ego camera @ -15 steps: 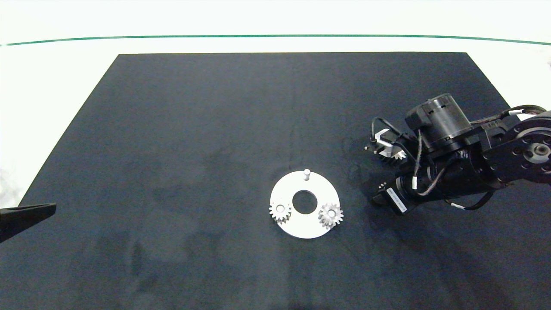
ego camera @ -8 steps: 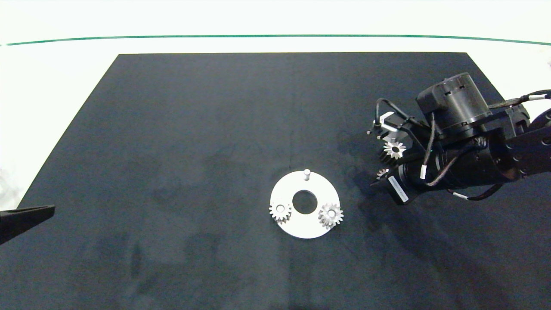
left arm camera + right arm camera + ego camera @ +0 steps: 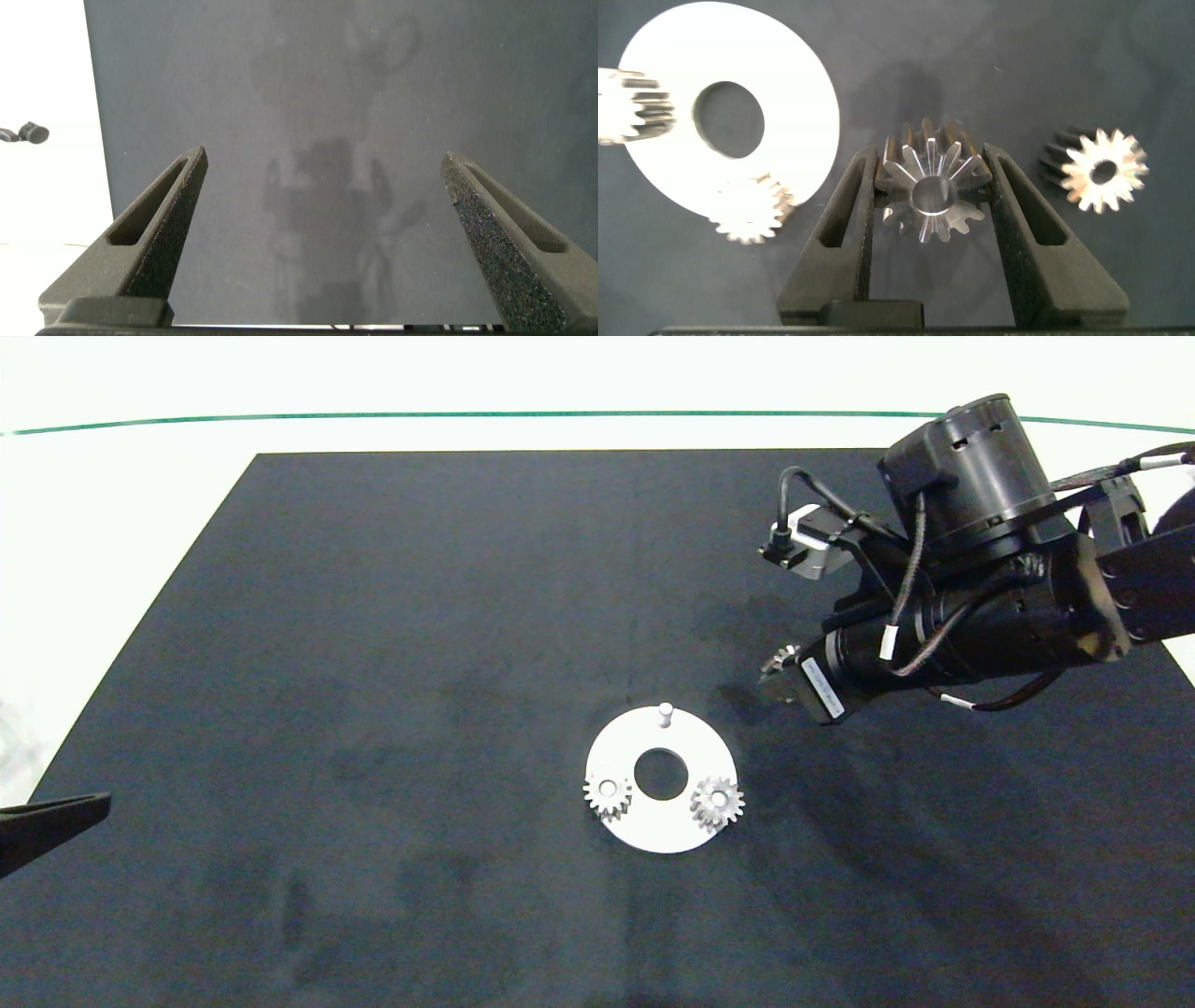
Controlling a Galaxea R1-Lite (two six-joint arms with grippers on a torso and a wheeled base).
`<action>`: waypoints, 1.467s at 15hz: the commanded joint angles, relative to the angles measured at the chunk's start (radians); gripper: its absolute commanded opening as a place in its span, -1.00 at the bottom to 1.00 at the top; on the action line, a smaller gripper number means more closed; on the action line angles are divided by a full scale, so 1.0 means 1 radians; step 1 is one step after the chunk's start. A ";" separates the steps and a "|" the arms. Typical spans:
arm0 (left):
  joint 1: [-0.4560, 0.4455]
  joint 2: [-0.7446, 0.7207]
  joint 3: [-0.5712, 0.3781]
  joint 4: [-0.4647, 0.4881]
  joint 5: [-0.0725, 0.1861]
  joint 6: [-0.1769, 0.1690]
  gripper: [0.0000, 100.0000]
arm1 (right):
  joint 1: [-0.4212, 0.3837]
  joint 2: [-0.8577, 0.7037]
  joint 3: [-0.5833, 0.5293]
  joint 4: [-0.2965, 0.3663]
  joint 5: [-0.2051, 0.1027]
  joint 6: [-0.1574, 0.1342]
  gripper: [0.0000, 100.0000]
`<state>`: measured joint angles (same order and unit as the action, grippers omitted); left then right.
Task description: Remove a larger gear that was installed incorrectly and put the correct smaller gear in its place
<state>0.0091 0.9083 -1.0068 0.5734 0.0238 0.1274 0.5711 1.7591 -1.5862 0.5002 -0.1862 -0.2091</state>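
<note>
Right gripper point(image 3: 931, 152) is pinching the smaller gear point(image 3: 932, 191) across its teeth, one grey finger pressed to each side, with the gear's flat face and round centre hole turned towards the wrist camera. From above, this gripper point(image 3: 780, 677) sits at the end of the dark arm that reaches in from the right, to the right of the plate and a little farther back. Only a sliver of the held gear point(image 3: 780, 661) peeks out past the arm's body. Its shadow falls on the mat apart from it.

Left gripper point(image 3: 322, 163) is parked at the near left edge of the head view point(image 3: 56, 817), fingers spread wide over bare mat, holding nothing.

A pale surface point(image 3: 140, 476) carries a large dark mat point(image 3: 420, 616), and everything else lies on that.

Near the mat's middle lies a flat white round plate point(image 3: 686, 747) with a big centre hole; the right wrist view also catches it point(image 3: 799, 84).

Next in size is the larger gear point(image 3: 1102, 170) (long star-like teeth, small centre hole). It lies on the mat beside the right gripper, apart from its fingers and on the side away from the plate. The arm hides it in the head view.

Two more small gears sit on the plate's near half, one at the left point(image 3: 608, 793) and one at the right point(image 3: 717, 803) of the hole.

A short white peg point(image 3: 666, 712) stands upright at the plate's far rim.
</note>
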 commanded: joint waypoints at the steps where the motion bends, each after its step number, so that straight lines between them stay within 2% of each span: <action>1: -0.003 -0.022 -0.001 0.003 0.001 0.001 1.00 | 0.039 0.080 -0.089 0.023 -0.003 0.002 -0.50; 7: -0.005 -0.031 -0.001 0.003 0.001 0.003 1.00 | 0.104 0.178 -0.195 0.064 -0.003 0.005 -0.50; 14: -0.003 -0.032 0.001 0.003 0.002 0.001 1.00 | 0.130 0.224 -0.222 0.064 0.004 0.010 -0.50; 16: -0.003 -0.032 0.001 0.003 0.002 0.001 1.00 | 0.133 0.240 -0.241 0.064 0.005 0.030 -0.50; 22: -0.003 -0.031 0.016 0.003 0.004 0.003 1.00 | 0.142 0.258 -0.255 0.064 0.005 0.033 -0.50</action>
<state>0.0047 0.8760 -0.9943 0.5734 0.0268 0.1294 0.7115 2.0136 -1.8404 0.5613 -0.1802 -0.1751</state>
